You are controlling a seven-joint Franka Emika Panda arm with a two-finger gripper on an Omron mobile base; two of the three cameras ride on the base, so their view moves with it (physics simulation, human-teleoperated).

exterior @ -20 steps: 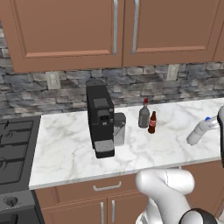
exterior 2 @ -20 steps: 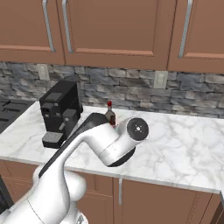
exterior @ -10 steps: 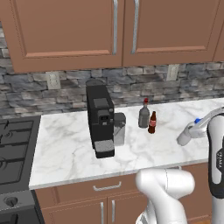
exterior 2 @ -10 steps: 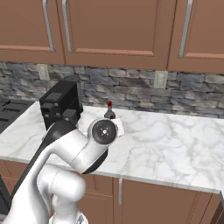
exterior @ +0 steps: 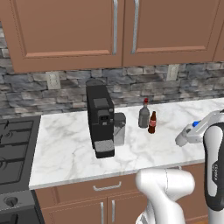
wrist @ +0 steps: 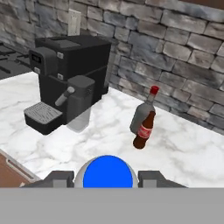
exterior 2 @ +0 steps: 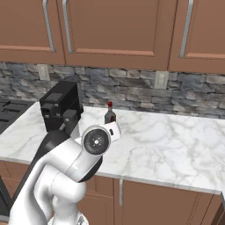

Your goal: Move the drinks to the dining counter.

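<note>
A: Between the fingers [wrist: 106, 180] sits the clear bottle with the blue cap; the two dark tips stand partly apart, one on each side of the bottle, clamped on its body below the cap.

B: Bottle lifted?

A: Yes, left base view has it tilted, off the bench [exterior: 65, 148], at the right edge next to the white arm. Whitish, see-through, round.

B: Other drinks?

A: Cola bottle [wrist: 144, 127], slim, dark brown, red label, standing upright on the white grey-veined marble. Grey bottle [wrist: 144, 110] with red cap just behind it, squat; touching or not, cannot tell.

B: Around them?

A: Coffee machine [exterior: 101, 120] to their left, boxy matte black, grey cup at its side. Rough grey stone backsplash [exterior: 131, 83] behind, smooth brown wooden cupboards [exterior: 109, 30] with metal bar handles above. Dark stove [exterior: 15, 144] at far left.
</note>
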